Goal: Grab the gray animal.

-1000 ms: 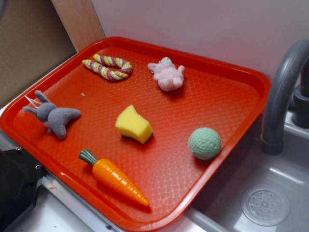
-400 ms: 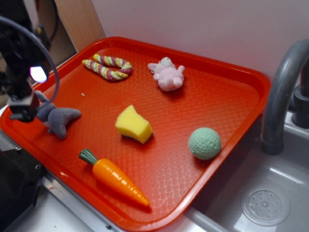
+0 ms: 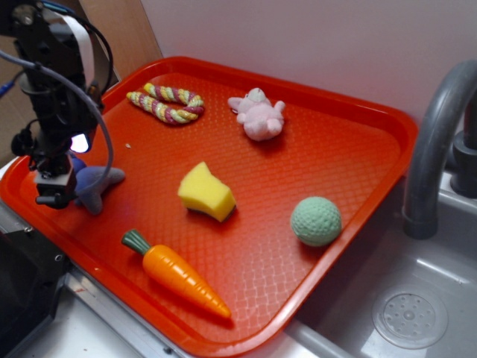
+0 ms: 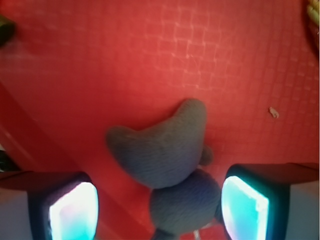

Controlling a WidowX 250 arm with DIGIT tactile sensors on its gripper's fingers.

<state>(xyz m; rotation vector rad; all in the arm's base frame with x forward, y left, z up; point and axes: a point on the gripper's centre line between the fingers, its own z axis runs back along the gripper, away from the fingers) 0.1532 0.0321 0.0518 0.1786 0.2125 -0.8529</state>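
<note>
**A:** Item one?

**B:** Gray animal [image 4: 165, 150]. Small plush bunny, soft fabric, limp ears and limbs. It lies on the red tray [image 3: 328, 149], directly beneath the gripper [image 4: 160, 207]. In the wrist view the head sits between the two fingers and the two-lobed body reaches ahead of them.

**A:** Gripper condition?

**B:** Spread wide. One lit fingertip pad [image 4: 75, 212] stands to one side of the head, its partner to the other, neither touching fabric as far as I can see. Nothing held.

**A:** Handling notes?

**B:** By its look: light, compressible, not fragile. The fabric should grip well and not slip. The risk is the reverse: it gives under pressure, so a shallow pinch may catch only an ear or a fold and let the rest dangle or pull free. Limbs will flop when lifted.

**A:** Recommended hold?

**B:** Across the head or the thick part where head meets body, which already lies between the fingers. Avoid the ears and the thin lobes ahead of the hand. The fingers probably need to go lower, near the tray floor, before closing, and they should close fully because the stuffing will squash.

**A:** Neighbours?

**B:** The tray's raised edge is just beside the hand on one side. The yellow sponge [image 3: 206, 192] and the carrot [image 3: 177, 274] lie well apart from the hand. No obstruction.
</note>
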